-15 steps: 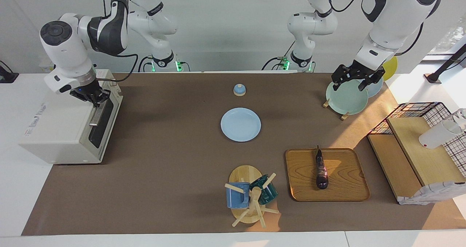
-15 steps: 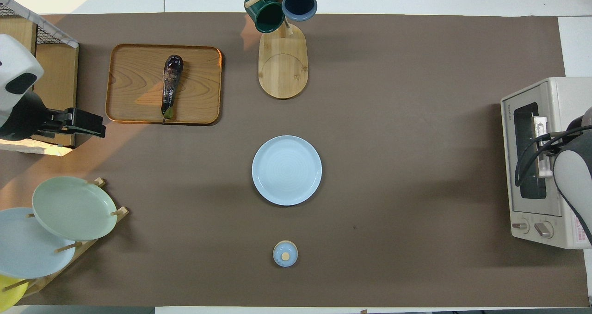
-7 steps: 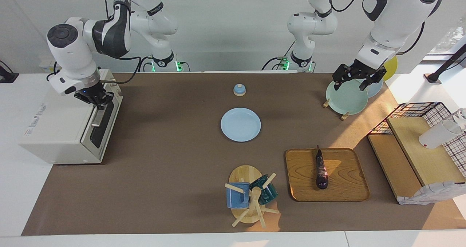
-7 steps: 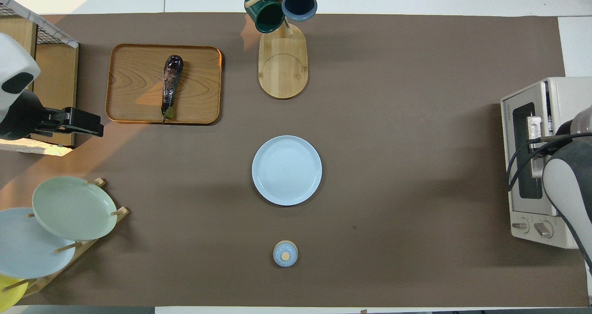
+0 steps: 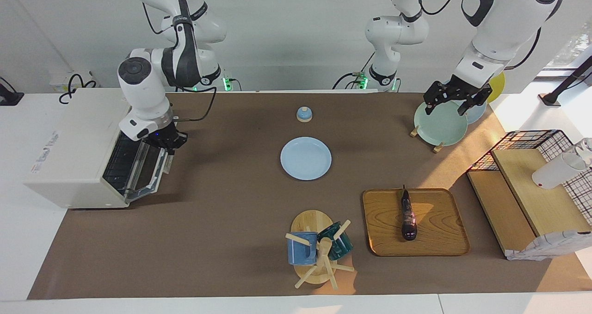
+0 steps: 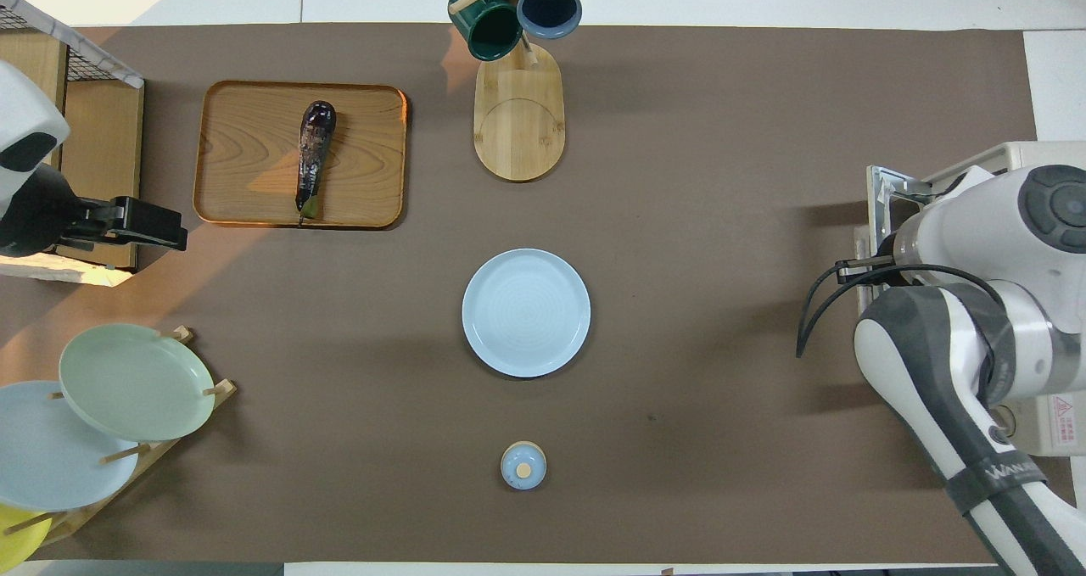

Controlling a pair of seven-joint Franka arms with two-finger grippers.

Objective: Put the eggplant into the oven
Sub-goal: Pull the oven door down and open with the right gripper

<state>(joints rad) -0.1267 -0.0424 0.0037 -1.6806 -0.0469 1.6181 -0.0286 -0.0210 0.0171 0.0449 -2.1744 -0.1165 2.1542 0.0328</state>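
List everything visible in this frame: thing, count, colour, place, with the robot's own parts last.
oven: 1, white, right arm's end of the table, door hanging open
eggplant: 1, dark purple, lying on the tray
tray: 1, wooden, toward the left arm's end
plate: 1, light blue, mid-table
lidded jar: 1, blue, nearer to the robots than the plate
mug tree: 1, wooden, holding a blue mug and a green mug
plate rack: 1, wooden, with green, pale blue and yellow plates
wire shelf: 1, black and wood, left arm's end
right gripper: shut on the oven door's handle
left gripper: open, above the table between the plate rack and the wire shelf, waiting
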